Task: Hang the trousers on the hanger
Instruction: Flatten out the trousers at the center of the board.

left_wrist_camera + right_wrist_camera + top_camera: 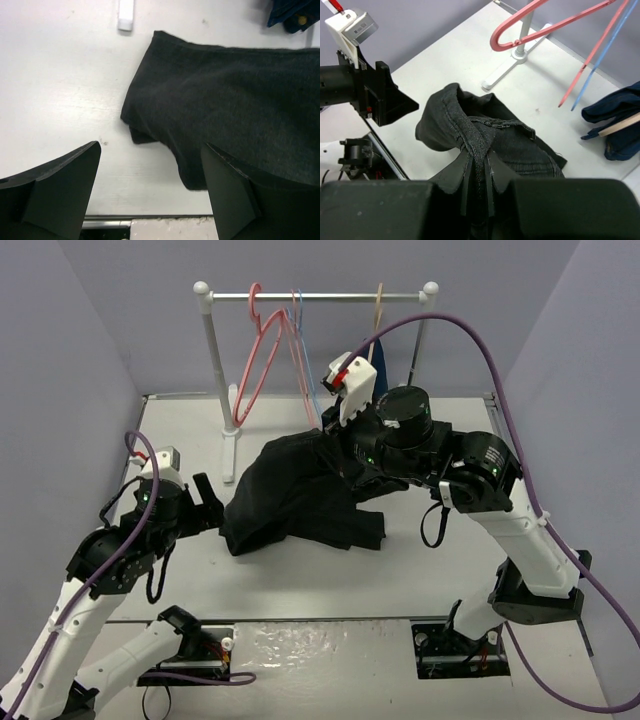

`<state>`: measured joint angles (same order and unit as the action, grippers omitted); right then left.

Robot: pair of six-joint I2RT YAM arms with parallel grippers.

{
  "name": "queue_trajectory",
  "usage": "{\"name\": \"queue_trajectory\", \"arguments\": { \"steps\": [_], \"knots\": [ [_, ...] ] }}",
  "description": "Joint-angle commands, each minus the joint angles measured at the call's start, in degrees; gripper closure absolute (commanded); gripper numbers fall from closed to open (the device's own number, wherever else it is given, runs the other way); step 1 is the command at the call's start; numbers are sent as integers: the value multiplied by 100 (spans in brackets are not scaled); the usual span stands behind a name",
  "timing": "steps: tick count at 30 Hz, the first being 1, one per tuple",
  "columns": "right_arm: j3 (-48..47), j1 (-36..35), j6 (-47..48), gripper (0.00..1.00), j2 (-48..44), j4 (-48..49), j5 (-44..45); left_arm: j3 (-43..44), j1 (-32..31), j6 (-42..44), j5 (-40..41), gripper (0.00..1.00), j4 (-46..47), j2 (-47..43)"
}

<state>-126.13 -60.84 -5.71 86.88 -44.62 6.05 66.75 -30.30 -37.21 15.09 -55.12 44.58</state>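
The black trousers [290, 495] hang from my right gripper above the middle of the table. My right gripper [345, 455] is shut on a bunched seam of them; in the right wrist view [479, 155] the fabric [470, 125] is pinched between the jaws and held high above the table. My left gripper [210, 502] is open and empty at the trousers' left edge. In the left wrist view [150, 170] a trouser end [225, 100] hangs above the table, partly between the jaws. The salmon-pink hanger [262, 345] hangs bare on the rail, also seen in the right wrist view [555, 25].
A white rail [315, 296] stands at the back on two posts, with a foot [229, 455] near the trousers. A light-blue hanger [305, 360] hangs beside the pink one. A tan hanger [378, 305] carries a navy garment [620, 120] at the right.
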Motion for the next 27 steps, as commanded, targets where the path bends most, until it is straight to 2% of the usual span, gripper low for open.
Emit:
{"name": "queue_trajectory", "arguments": {
  "steps": [1, 4, 8, 17, 22, 25, 26, 27],
  "knots": [
    [-394, 2, 407, 100, 33, 57, 365, -473, 42, 87, -384, 21, 1075, -56],
    [-222, 54, 491, 100, -65, 67, 787, -973, 34, 74, -870, 20, 1612, -38],
    [400, 430, 256, 100, -250, 70, 1092, -1582, 25, -69, -924, 18, 2126, 112],
    [3043, 2131, -501, 100, -1121, 246, 1078, -2353, 24, -340, -683, 17, 2490, 245],
    [4426, 3535, -510, 100, -1259, 657, 387, -2609, 16, -392, -733, 17, 2789, 505],
    [4899, 4393, -558, 100, -1097, 892, -35, -2665, 16, -415, -604, 17, 2902, 720],
    [4987, 4503, -598, 97, -1042, 1003, -63, -2667, 23, -433, -516, 17, 2918, 778],
    [5031, 4554, -645, 83, -982, 1055, -52, -2677, 27, -462, -430, 17, 2953, 860]
  ]
}}
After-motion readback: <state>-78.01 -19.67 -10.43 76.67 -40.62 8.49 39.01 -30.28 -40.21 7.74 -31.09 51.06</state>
